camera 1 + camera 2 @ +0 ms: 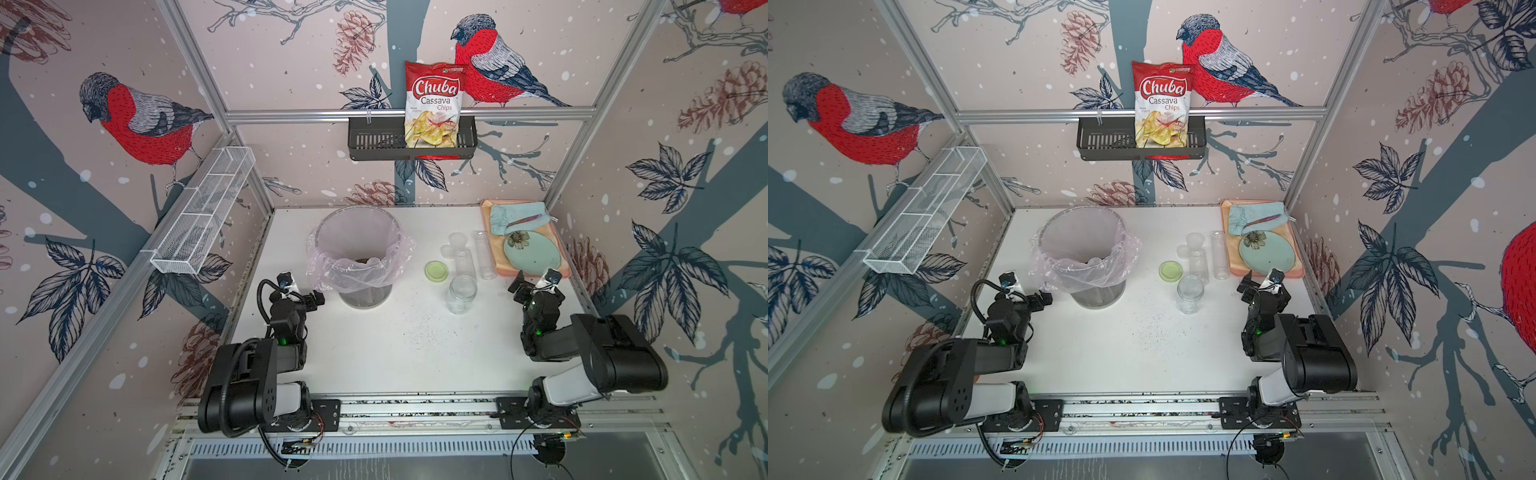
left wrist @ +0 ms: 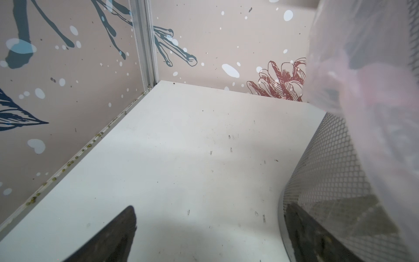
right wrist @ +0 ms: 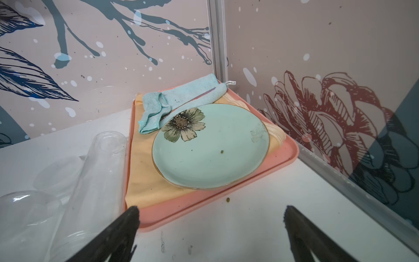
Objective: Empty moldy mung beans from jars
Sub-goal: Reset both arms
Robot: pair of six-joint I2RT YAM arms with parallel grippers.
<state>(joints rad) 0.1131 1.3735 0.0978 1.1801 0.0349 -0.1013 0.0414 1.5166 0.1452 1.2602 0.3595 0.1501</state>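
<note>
Three clear jars are empty at the right back of the table: a wide glass jar (image 1: 461,293) (image 1: 1190,293), a short cylinder (image 1: 463,259) and a tall tube (image 1: 485,254) (image 3: 97,181). A pale green lid (image 1: 436,270) lies beside them. The mung beans (image 1: 365,260) show as a dark mass inside the bag-lined bin (image 1: 357,249), olive through its mesh (image 2: 340,211). Stray beans line the wall edge (image 2: 70,162). My left gripper (image 1: 303,293) (image 2: 209,207) is open and empty by the bin's base. The right gripper (image 1: 534,282) (image 3: 211,207) is open, empty, before the tray.
A pink tray (image 3: 204,206) in the right back corner carries a mint flower plate (image 3: 210,147) and a blue cloth (image 3: 179,99). Two clear lids (image 1: 457,240) lie behind the jars. Black specks (image 1: 419,332) dot the table's middle. A wire basket (image 1: 203,212) hangs on the left wall.
</note>
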